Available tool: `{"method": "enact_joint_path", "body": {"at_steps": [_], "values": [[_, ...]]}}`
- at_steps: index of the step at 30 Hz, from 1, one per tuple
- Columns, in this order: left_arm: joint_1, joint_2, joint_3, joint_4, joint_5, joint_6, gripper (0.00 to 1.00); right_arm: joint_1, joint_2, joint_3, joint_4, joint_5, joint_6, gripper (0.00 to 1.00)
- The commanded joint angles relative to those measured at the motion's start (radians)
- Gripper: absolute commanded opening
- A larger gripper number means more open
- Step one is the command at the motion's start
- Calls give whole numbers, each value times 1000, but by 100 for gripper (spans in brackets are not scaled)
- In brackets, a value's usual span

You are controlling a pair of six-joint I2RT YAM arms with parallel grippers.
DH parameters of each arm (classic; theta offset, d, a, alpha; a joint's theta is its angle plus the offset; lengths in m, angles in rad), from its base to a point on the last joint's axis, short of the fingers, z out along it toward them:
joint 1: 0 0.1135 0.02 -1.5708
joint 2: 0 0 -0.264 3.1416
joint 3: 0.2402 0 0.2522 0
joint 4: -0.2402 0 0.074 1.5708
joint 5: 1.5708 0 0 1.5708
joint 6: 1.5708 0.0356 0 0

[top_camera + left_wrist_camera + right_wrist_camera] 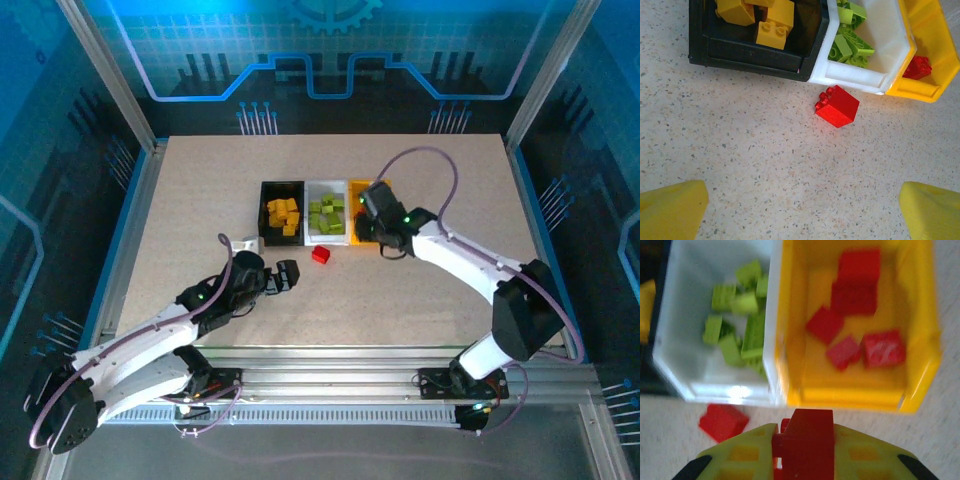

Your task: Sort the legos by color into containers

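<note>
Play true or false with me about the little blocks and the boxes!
1. The green legos lie in the white bin. True.
2. A loose red lego sits on the table, outside the white bin. True.
3. The black bin holds red blocks. False: it holds yellow legos.
4. The right tool is empty. False: it is shut on a held red lego, near the yellow bin.
5. The left tool is shut. False: it is wide open.

The right arm point(460, 255) hides most of the yellow bin point(357, 192) from above.
</note>
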Motion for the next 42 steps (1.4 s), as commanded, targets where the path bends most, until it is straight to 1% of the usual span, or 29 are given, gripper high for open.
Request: {"method": "enact_joint_path", "body": {"at_steps": [1, 6, 8, 11, 15, 16, 17, 20, 23, 28, 35, 38, 40, 42], "values": [[-4, -4, -10, -9, 7, -5, 99, -65, 106, 118, -39, 56, -58, 24], [-4, -34, -3, -40, 1, -9, 99, -106, 323, 344, -111, 154, -111, 24], [-4, -47, -6, -47, 0, -11, 99, -115, 397, 426, -142, 171, -127, 25], [-5, -55, -9, -52, -4, -16, 99, -130, 467, 495, -178, 178, -126, 27], [-4, -51, -6, -56, -3, -15, 99, -140, 501, 522, -183, 171, -123, 34], [-4, -48, -4, -56, -2, -16, 99, -141, 504, 522, -182, 165, -124, 39], [-5, -46, -2, -58, -1, -16, 99, -142, 502, 523, -182, 157, -121, 46], [-4, -47, 3, -55, 2, -16, 99, -141, 470, 499, -161, 132, -122, 61], [-3, -45, 7, -59, -1, -16, 99, -135, 407, 458, -126, 102, -124, 67], [-4, -47, 15, -73, -11, -9, 99, -86, 262, 360, -62, 51, -144, 73], [-2, -54, 11, -73, -25, -2, 99, 63, 71, 178, 10, 8, -188, 76], [0, -56, 9, -74, -31, 5, 99, 127, 35, 104, 38, -30, -206, 77], [1, -59, 5, -69, -31, 7, 99, 156, 37, 64, 55, -81, -204, 78], [2, -60, 2, -67, -30, 7, 99, 191, 62, 43, 61, -99, -202, 79]]}}
